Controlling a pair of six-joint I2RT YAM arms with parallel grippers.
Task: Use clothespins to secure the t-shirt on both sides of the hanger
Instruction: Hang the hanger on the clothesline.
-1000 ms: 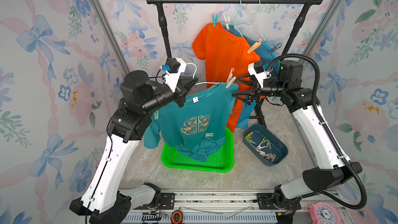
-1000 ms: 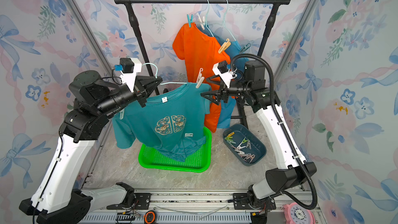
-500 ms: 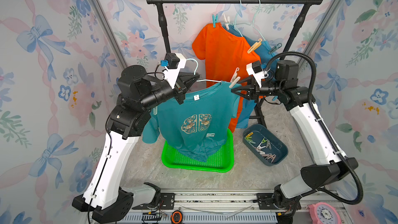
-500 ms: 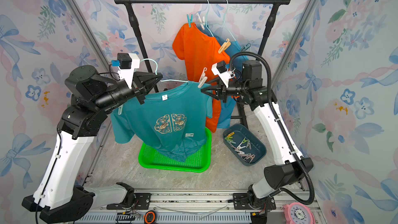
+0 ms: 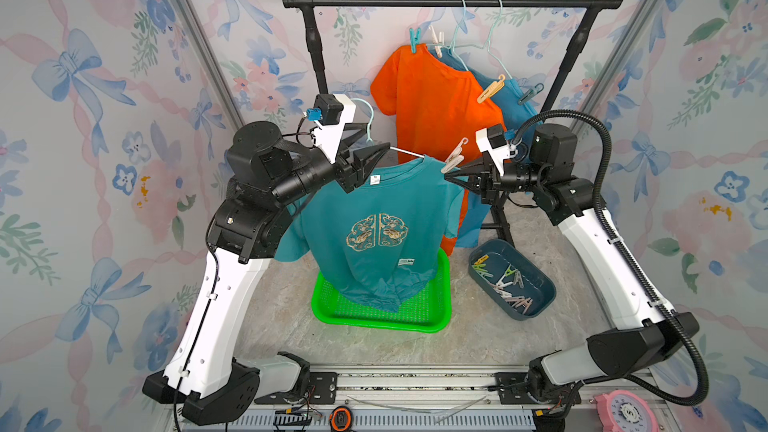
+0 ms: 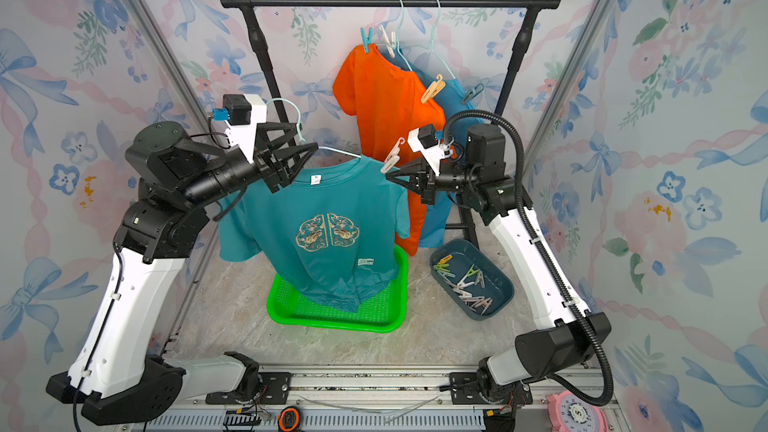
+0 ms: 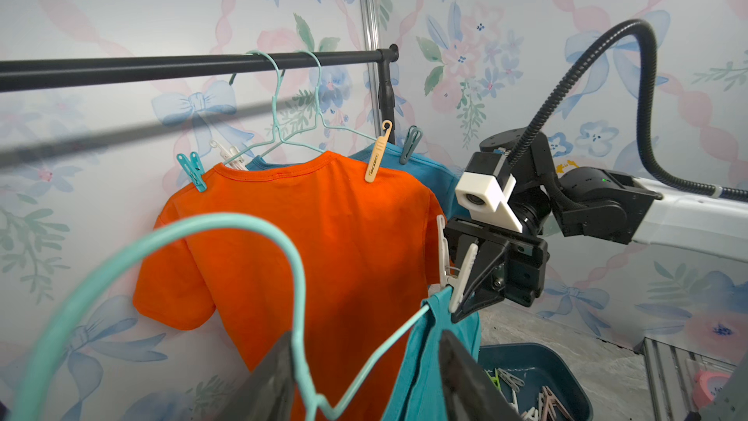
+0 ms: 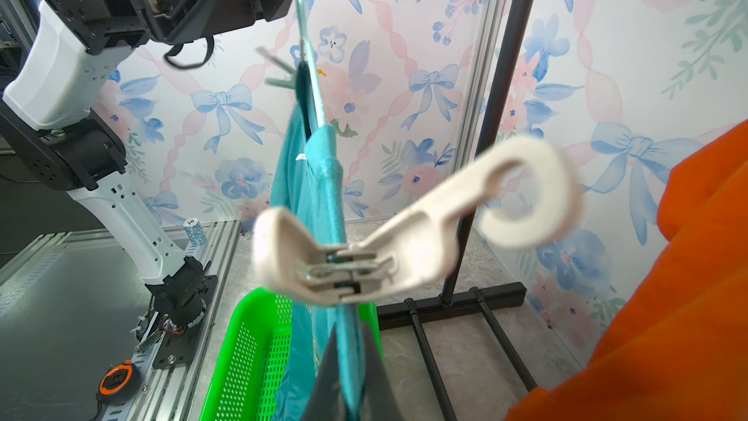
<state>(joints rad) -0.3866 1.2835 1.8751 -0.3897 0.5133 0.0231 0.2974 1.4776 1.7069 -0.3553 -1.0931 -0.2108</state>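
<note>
Teal t-shirt (image 5: 374, 209) hangs on a thin wire hanger (image 7: 301, 277), one cream plastic clothespin (image 5: 455, 155) clipped on; the right gripper (image 5: 449, 176) pinches its shoulder, the left gripper (image 5: 370, 164) stands spread.

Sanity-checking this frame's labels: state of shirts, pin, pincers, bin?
Teal shirt: on hanger, hem over tray.
Cream pin: clipped on its shoulder.
Left pincer: open around hanger.
Right pincer: shut on teal shirt.
Orange shirt: hanging on rail, pinned both sides.
Bin: holds loose pins.
</note>
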